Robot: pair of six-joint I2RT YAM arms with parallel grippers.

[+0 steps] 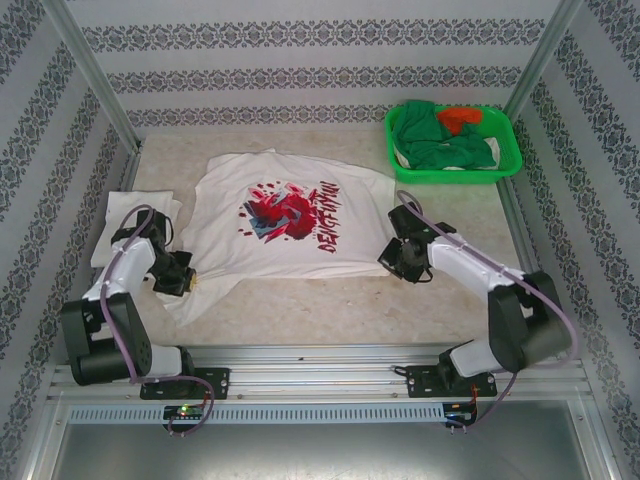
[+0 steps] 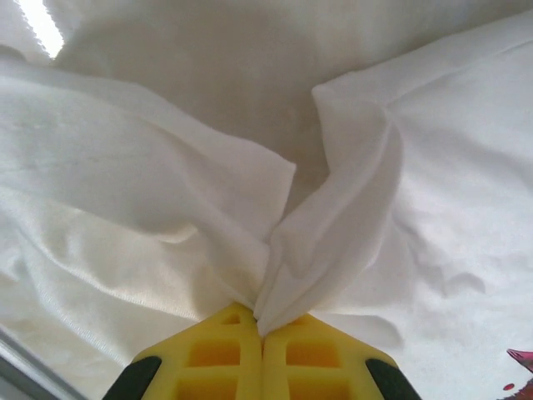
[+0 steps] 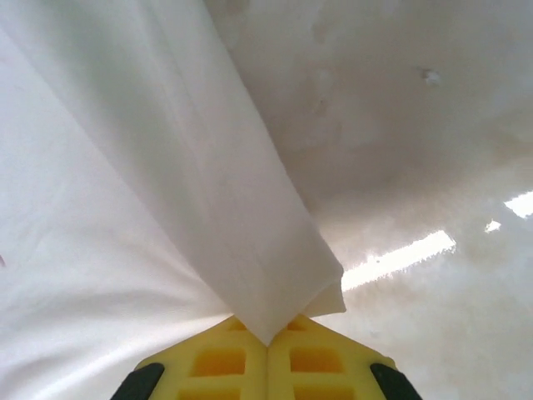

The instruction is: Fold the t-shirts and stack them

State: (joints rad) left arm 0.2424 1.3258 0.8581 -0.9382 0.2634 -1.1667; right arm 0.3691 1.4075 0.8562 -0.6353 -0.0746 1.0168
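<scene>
Top external cam: red lettering on the graphic shirt is running sideways by the red splash, can't read it tbh. Shirt's lying spread on the table, a bit wrinkled. Folded white shirt is sitting left, green basket w/ clothes back right. Left gripper and right gripper are both pinching its near corners.
</scene>
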